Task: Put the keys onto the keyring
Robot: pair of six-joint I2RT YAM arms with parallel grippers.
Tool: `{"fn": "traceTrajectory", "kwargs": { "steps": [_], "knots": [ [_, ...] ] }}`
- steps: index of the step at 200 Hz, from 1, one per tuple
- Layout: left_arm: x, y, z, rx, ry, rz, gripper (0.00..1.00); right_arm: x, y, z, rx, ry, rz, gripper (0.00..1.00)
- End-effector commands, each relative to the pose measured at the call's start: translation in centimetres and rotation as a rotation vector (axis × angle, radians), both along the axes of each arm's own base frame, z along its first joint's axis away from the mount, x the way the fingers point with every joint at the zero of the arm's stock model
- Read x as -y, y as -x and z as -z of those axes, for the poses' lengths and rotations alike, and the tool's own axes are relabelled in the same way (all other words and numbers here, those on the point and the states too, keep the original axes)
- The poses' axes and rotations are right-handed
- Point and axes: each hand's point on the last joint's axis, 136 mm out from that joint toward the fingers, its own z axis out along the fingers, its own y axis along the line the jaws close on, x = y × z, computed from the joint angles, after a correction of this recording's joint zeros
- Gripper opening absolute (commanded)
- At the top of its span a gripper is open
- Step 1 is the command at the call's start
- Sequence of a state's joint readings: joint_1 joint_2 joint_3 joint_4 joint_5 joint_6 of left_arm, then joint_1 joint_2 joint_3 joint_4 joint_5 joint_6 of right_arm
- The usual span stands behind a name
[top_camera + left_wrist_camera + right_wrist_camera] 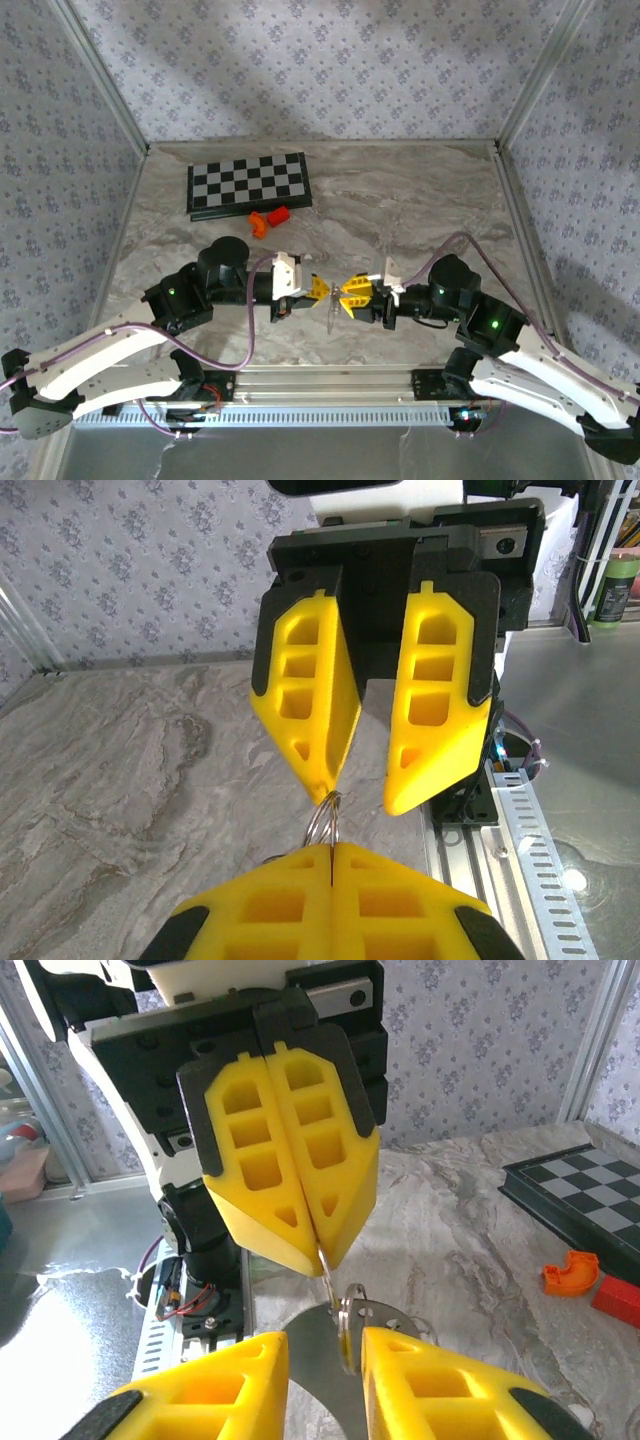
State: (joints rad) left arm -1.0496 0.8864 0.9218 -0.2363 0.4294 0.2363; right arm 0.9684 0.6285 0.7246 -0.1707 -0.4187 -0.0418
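Left gripper (331, 855): nearest the lens in the left wrist view. Both yellow fingers are pressed flat together, clamped on the wire loop of the keyring (324, 815).
Keyring position: it stands out of the seam between the left fingertips, held clear above the table (120, 780) and pointing straight at the other arm.
Keyring axis: the loop sits on edge, its plane in line with the finger seam. It appears almost edge-on from the left wrist.
Key (375, 1312): a large flat grey piece hanging below the loop, in the right wrist view. Whether the key is already threaded on the wire cannot be told.
Right gripper (362, 798): fingers apart, gripping nothing. Its tips face the left gripper tip to tip, very near.
Deciding relation: the loop lies off centre in the right gripper's gap. It is touching or just beside the inner tip of one finger, and apart from the other.
Nearer arm: the left arm holds the work; the right arm is the free one.
Next move (judgement): a small sideways correction by the right arm would probably centre the loop between its fingers before they close.
Risk (judgement): closing off centre could twist the thin loop in the left grip.
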Motion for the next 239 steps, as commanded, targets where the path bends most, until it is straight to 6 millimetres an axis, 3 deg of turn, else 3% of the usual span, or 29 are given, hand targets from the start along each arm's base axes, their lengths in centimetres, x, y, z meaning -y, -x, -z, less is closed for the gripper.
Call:
{"fn": "traceTrajectory", "kwargs": {
  "steps": [1,83,160,208,239],
  "knots": [
    [0.0,0.4,-2.3,0.045,0.06,0.018,0.0,0.3,0.8,-2.2,0.029,-0.058,-0.016,0.25],
    [-0.1,0.6,-2.4,0.045,0.059,0.025,0.0,0.0,0.7,-1.3,0.018,-0.037,-0.017,0.26],
    [0.0,0.7,-2.5,0.042,0.061,0.035,0.0,-1.0,0.1,-0.8,0.015,-0.014,-0.016,0.33],
    [0.0,0.8,-2.4,0.04,0.06,0.038,0.0,-1.2,0.0,-1.2,0.024,-0.034,-0.021,0.38],
    [0.0,0.8,-2.4,0.039,0.061,0.042,0.0,-1.3,0.1,-1.4,0.027,-0.042,-0.029,0.36]
  ]
}}
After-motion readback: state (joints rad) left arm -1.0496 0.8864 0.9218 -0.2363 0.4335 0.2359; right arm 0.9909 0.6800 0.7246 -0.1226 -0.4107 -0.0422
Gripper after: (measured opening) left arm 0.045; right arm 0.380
